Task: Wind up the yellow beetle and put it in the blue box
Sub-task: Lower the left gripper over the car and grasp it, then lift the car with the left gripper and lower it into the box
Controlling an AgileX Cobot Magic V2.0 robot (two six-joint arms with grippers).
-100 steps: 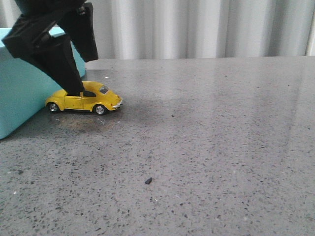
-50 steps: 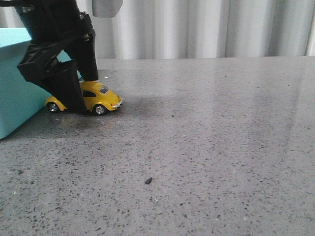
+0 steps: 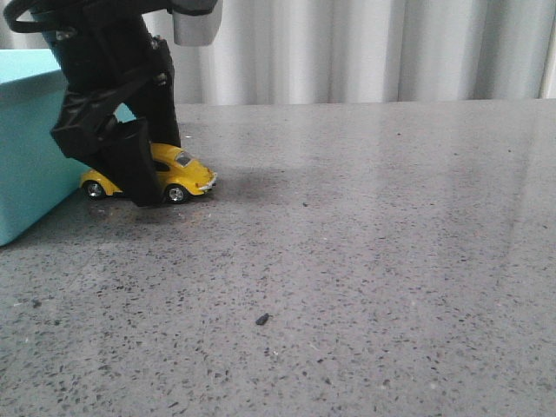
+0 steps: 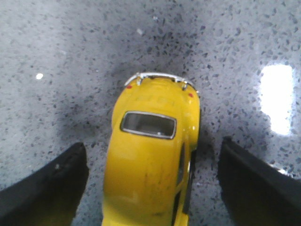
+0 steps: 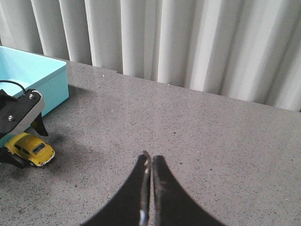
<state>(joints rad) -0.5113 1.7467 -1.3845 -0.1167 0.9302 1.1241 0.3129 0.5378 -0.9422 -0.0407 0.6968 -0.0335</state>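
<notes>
Since the earlier frames the left gripper [image 3: 143,165] has come lower: a second ago its near finger touched only the roof line, half a second ago it covered the car's middle, and now the near finger [image 3: 135,169] reaches down to the tabletop [image 3: 365,261] in front of the yellow beetle [image 3: 178,174], hiding its midsection. The car itself has not shifted; the wheels sit at the same spots on the grey speckled surface. In the left wrist view the two black fingers [image 4: 44,188] stand spread on either side of the beetle [image 4: 150,160], with bare table showing between each finger and the body, so the jaws are open and straddle the car without clamping it. The beetle stands on all four wheels on the table just beside the blue box [image 3: 30,148], its left end close to the box's corner; whether it touches the box cannot be told. Its long axis runs roughly left to right across the front view, parallel to the table's near edge, with the chrome-bumpered end pointing toward the robot's right. The right gripper [image 5: 149,188] hangs well apart from the car, fingers pressed together with nothing between them. A small dark speck [image 3: 261,320] lies on the table toward the front. Pale pleated curtains [image 3: 365,48] hang behind.
</notes>
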